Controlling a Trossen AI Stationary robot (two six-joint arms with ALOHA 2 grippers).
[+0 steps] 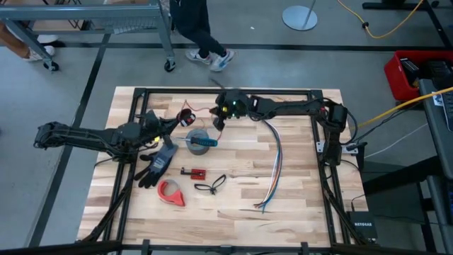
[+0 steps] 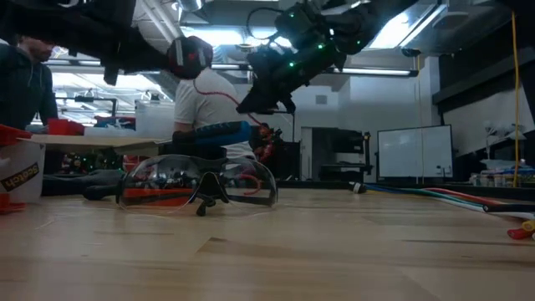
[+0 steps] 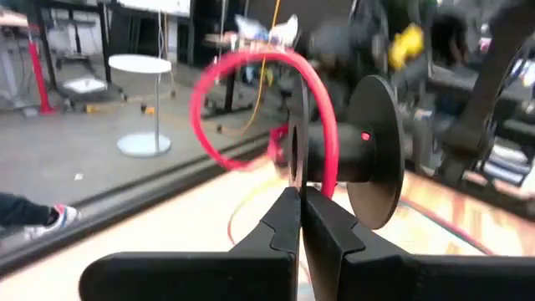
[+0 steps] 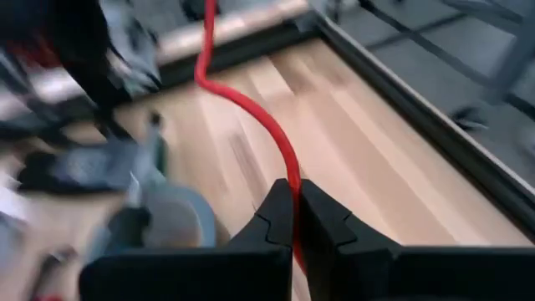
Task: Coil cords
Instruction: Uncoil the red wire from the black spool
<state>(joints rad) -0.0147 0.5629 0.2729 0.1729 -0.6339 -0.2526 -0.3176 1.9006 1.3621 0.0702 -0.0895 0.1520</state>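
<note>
The cord is a thin red cord [image 1: 200, 110] wound in a small coil on a black two-disc reel [image 3: 368, 150]. In the left wrist view a red loop [image 3: 251, 63] stands off the reel. The reel is held above the table at the far middle, clear of it in the low view [image 2: 191, 57]. My left gripper [image 1: 181, 119] is shut at the reel. My right gripper [image 1: 216, 122] is a little to the table's right of it and is shut on the cord's free run [image 4: 251, 109], which spans the two grippers. My left gripper pinches the rim of the reel's nearer thin black disc [image 3: 299, 171] between its two shut fingers. The reel stands on edge beyond the fingertips, lifted clear of the table, with the red cord around its hub. My right gripper pinches the single red strand [image 4: 292, 180] between its two shut fingers, which lie across it. The strand runs on from the fingertips, slightly curved, toward the reel, above the tabletop.
A grey tape roll [image 1: 200, 136] with a blue-handled tool [image 1: 204, 142] on it lies just below the grippers. A black glove [image 1: 157, 164], a red tape dispenser [image 1: 171, 193] and a multicoloured wire bundle [image 1: 274, 163] lie nearer. Safety glasses [image 2: 199, 182] rest on the table.
</note>
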